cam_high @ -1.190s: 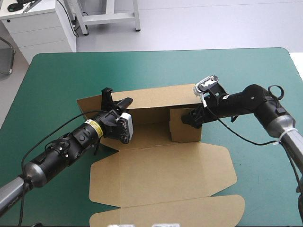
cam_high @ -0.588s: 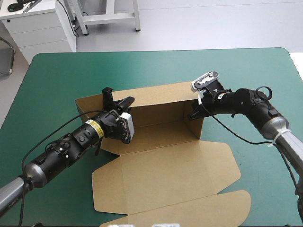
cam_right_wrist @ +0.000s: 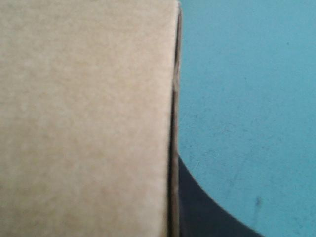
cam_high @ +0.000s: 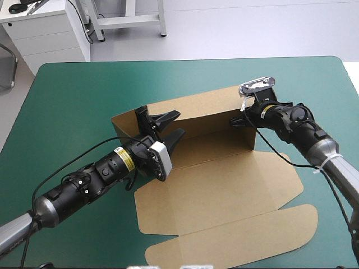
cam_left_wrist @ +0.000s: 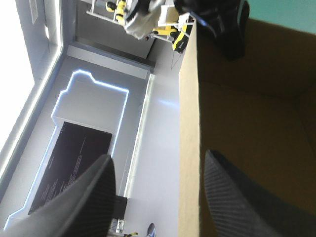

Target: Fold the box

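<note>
On the teal-green table (cam_high: 73,89), seen from above, the brown box (cam_high: 185,154) lies part-built: its back wall (cam_high: 196,109) and one end wall are raised, and the lid (cam_high: 224,190) lies flat on the cover. The left gripper (cam_high: 181,123) is at the back wall's left half with its fingers spread wide, one at the wall's top edge and the other lower, over the box floor. Whether either touches the board cannot be told from here. The right gripper (cam_high: 234,121) is at the opposite end, at the corner where the back wall meets the raised end wall, with its fingers in against the board.

Along the left gripper (cam_left_wrist: 158,157), its two black fingers stand well apart with the back wall's top edge (cam_left_wrist: 189,123) running ahead between them. A clear gap shows on the outer side of the board, so nothing is held. One finger is on the wall's outer side and the other is inside the box, whose inner face and floor (cam_left_wrist: 252,123) lie beside and ahead of it.

Along the right gripper, board (cam_right_wrist: 84,118) fills the near side. Just beside its edge, one black finger (cam_right_wrist: 202,212) lies tight against the sheet, over the bare table (cam_right_wrist: 247,89). The other finger is hidden behind the board. The gripper is all but closed with the box wall between its fingers.
</note>
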Robot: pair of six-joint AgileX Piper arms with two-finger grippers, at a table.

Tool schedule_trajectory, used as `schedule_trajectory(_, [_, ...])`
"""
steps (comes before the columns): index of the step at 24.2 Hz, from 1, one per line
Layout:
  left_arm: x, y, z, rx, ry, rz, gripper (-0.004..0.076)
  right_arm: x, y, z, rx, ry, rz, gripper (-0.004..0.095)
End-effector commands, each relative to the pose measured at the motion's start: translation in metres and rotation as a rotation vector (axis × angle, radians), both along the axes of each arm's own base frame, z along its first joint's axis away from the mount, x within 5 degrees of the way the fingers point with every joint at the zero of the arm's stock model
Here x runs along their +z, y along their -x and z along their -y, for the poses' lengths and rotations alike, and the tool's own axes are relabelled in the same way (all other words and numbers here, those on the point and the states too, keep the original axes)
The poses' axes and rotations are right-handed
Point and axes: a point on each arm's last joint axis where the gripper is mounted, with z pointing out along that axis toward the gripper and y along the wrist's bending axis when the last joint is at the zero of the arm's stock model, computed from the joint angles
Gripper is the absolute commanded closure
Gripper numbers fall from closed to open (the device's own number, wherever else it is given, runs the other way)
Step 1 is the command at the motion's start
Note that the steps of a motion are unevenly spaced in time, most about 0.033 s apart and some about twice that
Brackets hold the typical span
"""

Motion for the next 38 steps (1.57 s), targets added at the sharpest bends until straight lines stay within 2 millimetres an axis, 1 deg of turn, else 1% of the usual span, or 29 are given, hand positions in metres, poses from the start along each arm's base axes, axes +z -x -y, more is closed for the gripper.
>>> schedule_trajectory(1, [0.029, 0.011, 0.007, -0.021, 0.124, 0.005, 0.0327, 0.027, 0.001, 0.005, -0.028, -0.018, 0.137, 0.0908])
schedule_trajectory(3, [0.033, 0.012, 0.011, -0.007, 0.102, -0.035, 0.0351, 0.027, 0.001, 0.005, -0.031, -0.021, 0.136, 0.0908])
schedule_trajectory(4, [0.034, 0.013, 0.014, 0.000, 0.081, -0.057, 0.0383, 0.026, 0.001, 0.005, -0.032, -0.022, 0.133, 0.0908])
schedule_trajectory(6, [0.038, 0.015, 0.018, 0.014, 0.033, -0.095, 0.0477, 0.026, 0.001, 0.005, -0.033, -0.023, 0.133, 0.0908])
schedule_trajectory(7, [0.040, 0.016, 0.021, 0.021, 0.006, -0.116, 0.0544, 0.026, 0.001, 0.005, -0.033, -0.024, 0.131, 0.0909])
schedule_trajectory(8, [0.044, 0.020, 0.025, 0.039, -0.050, -0.162, 0.0672, 0.026, 0.001, 0.005, -0.033, -0.024, 0.131, 0.0909])
schedule_trajectory(9, [0.048, 0.022, 0.026, 0.052, -0.073, -0.190, 0.0735, 0.026, 0.001, 0.005, -0.034, -0.027, 0.130, 0.0909])
schedule_trajectory(11, [0.058, 0.025, 0.028, 0.077, -0.090, -0.264, 0.0715, 0.026, 0.001, 0.005, -0.035, -0.028, 0.128, 0.0909])
schedule_trajectory(15, [0.082, 0.029, 0.025, 0.111, -0.048, -0.417, 0.0712, 0.026, 0.001, 0.005, -0.036, -0.029, 0.125, 0.0909])
schedule_trajectory(16, [0.094, 0.031, 0.022, 0.126, -0.050, -0.484, 0.0711, 0.026, 0.001, 0.005, -0.036, -0.028, 0.123, 0.0909])
schedule_trajectory(17, [0.101, 0.034, 0.019, 0.140, -0.068, -0.554, 0.0711, 0.026, 0.001, 0.005, -0.036, -0.028, 0.123, 0.0909])
schedule_trajectory(19, [0.117, 0.039, 0.014, 0.157, -0.103, -0.631, 0.0711, 0.026, 0.001, 0.005, -0.036, -0.028, 0.122, 0.0909])
schedule_trajectory(20, [0.121, 0.040, 0.012, 0.171, -0.115, -0.665, 0.0711, 0.026, 0.001, 0.005, -0.036, -0.028, 0.121, 0.0909])
schedule_trajectory(22, [0.138, 0.039, 0.002, 0.229, -0.061, -0.702, 0.0711, 0.025, 0.002, 0.006, -0.038, -0.024, 0.112, 0.0909])
schedule_trajectory(23, [0.147, 0.032, -0.010, 0.312, -0.001, -0.720, 0.0711, 0.024, 0.002, 0.006, -0.040, -0.019, 0.100, 0.0909])
schedule_trajectory(24, [0.151, 0.026, -0.019, 0.369, 0.035, -0.719, 0.0711, 0.024, 0.003, 0.006, -0.041, -0.017, 0.096, 0.0909])
schedule_trajectory(25, [0.156, 0.014, -0.036, 0.477, 0.104, -0.716, 0.0711, 0.023, 0.003, 0.006, -0.043, -0.014, 0.087, 0.0909])
schedule_trajectory(27, [0.156, -0.002, -0.060, 0.603, 0.190, -0.744, 0.0712, 0.022, 0.003, 0.007, -0.044, -0.011, 0.080, 0.0909])
schedule_trajectory(31, [0.153, -0.022, -0.109, 0.810, 0.386, -0.845, 0.0712, 0.022, 0.004, 0.007, -0.045, -0.010, 0.077, 0.0909])
schedule_trajectory(32, [0.153, -0.025, -0.131, 0.862, 0.482, -0.903, 0.0712, 0.022, 0.004, 0.007, -0.045, -0.010, 0.077, 0.0909])
schedule_trajectory(33, [0.153, -0.025, -0.140, 0.872, 0.530, -0.933, 0.0712, 0.022, 0.004, 0.007, -0.045, -0.010, 0.077, 0.0909])
schedule_trajectory(35, [0.152, -0.021, -0.151, 0.878, 0.584, -0.992, 0.0712, 0.022, 0.004, 0.007, -0.045, -0.010, 0.077, 0.0909])
schedule_trajectory(37, [0.150, -0.010, -0.163, 0.899, 0.603, -1.031, 0.0713, 0.022, 0.004, 0.007, -0.045, -0.010, 0.077, 0.0909])
schedule_trajectory(38, [0.149, -0.007, -0.165, 0.905, 0.613, -1.027, 0.0715, 0.022, 0.004, 0.007, -0.045, -0.010, 0.077, 0.0909])
